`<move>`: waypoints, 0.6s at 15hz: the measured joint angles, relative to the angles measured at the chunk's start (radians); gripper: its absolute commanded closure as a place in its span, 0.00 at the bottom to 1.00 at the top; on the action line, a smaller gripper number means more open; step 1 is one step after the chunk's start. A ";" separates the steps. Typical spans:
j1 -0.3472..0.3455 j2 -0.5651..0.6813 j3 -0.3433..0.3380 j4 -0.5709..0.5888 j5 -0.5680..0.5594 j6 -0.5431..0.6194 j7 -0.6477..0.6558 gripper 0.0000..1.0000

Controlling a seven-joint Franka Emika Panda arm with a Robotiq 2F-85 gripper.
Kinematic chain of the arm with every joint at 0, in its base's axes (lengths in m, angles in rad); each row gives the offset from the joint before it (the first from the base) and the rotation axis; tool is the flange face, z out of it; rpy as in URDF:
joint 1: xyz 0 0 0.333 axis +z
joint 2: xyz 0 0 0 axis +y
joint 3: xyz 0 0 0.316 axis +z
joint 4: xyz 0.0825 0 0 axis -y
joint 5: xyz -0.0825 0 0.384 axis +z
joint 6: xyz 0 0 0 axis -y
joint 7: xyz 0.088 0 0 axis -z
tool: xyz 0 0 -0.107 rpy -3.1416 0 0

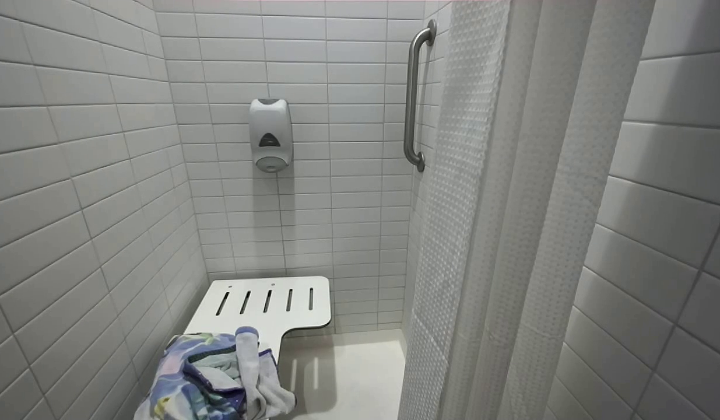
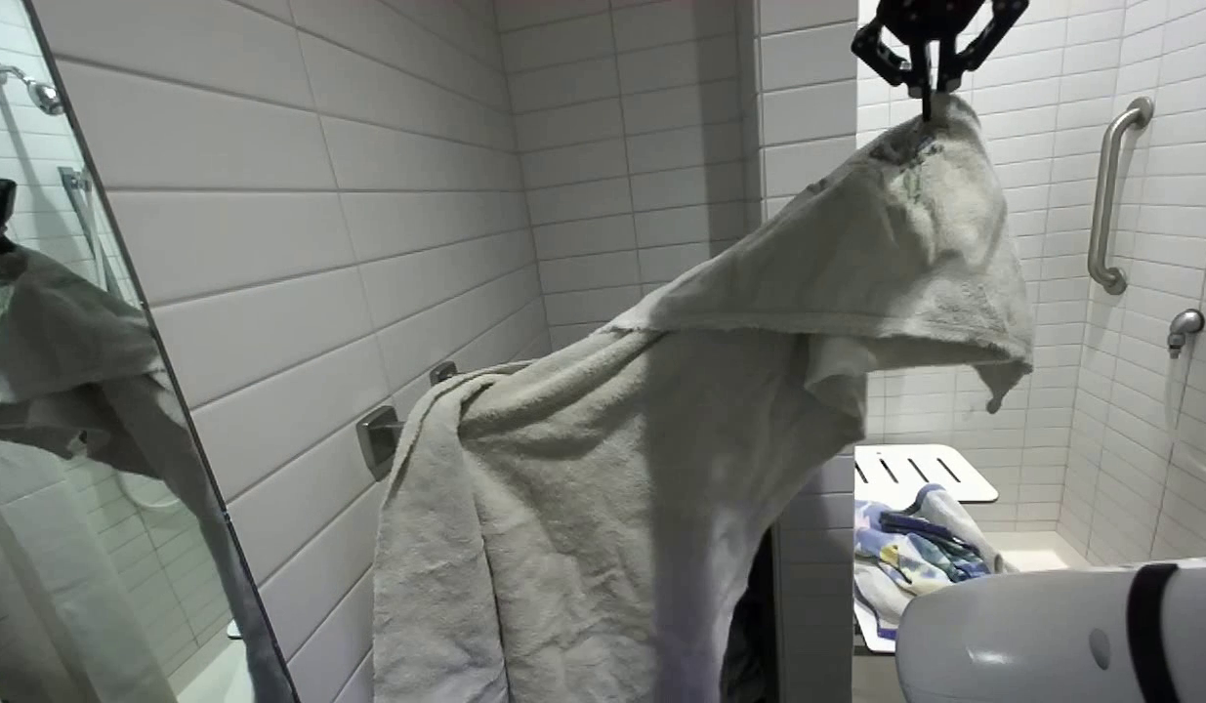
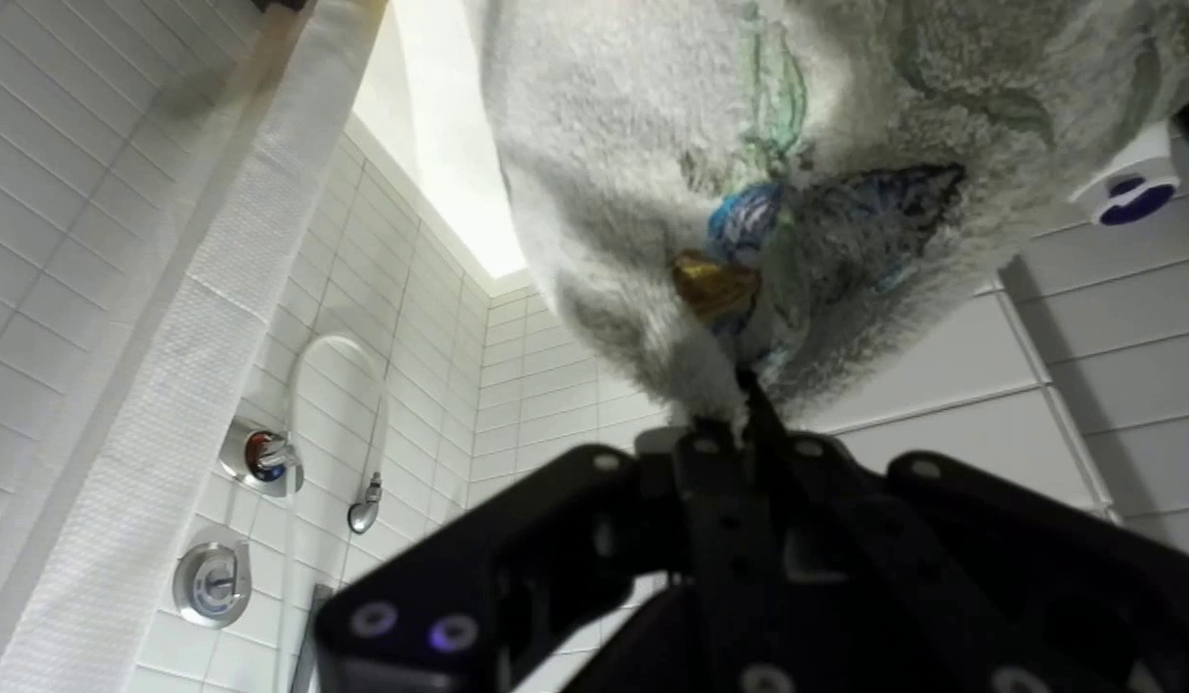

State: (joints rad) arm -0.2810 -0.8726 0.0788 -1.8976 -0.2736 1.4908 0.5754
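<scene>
In an exterior view, your gripper point(image 2: 934, 93) pinches the upper tip of a towel point(image 2: 603, 449), the rest draped beside a bracket point(image 2: 376, 442). In the wrist view, it looks soft, limp and likely light, best held by that bunched tip.

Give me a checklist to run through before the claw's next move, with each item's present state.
1. Claw shut on the towel: ok; it pinches a raised part.
2. Towel hanging free: not ok; it drapes over the wall rack.
3. No snag at the rack: cannot tell; the towel covers most of it.
4. Curtain apart from the towel: ok in the wrist view, where a gap shows.
5. Patterned cloth out of the claw: ok; it lies on the bench.
</scene>
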 measured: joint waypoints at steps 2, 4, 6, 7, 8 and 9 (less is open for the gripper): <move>-0.009 0.014 -0.002 0.000 -0.024 -0.001 0.002 0.99; -0.016 0.027 -0.002 0.001 -0.050 -0.003 0.004 0.99; -0.024 0.038 -0.002 0.009 -0.084 -0.011 0.006 0.99; -0.032 0.045 -0.002 0.020 -0.111 -0.017 0.007 0.99; -0.043 0.053 -0.004 0.035 -0.139 -0.027 0.007 0.99; -0.054 0.062 -0.007 0.052 -0.168 -0.039 0.007 0.99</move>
State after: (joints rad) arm -0.3353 -0.8106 0.0720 -1.8457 -0.4420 1.4518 0.5819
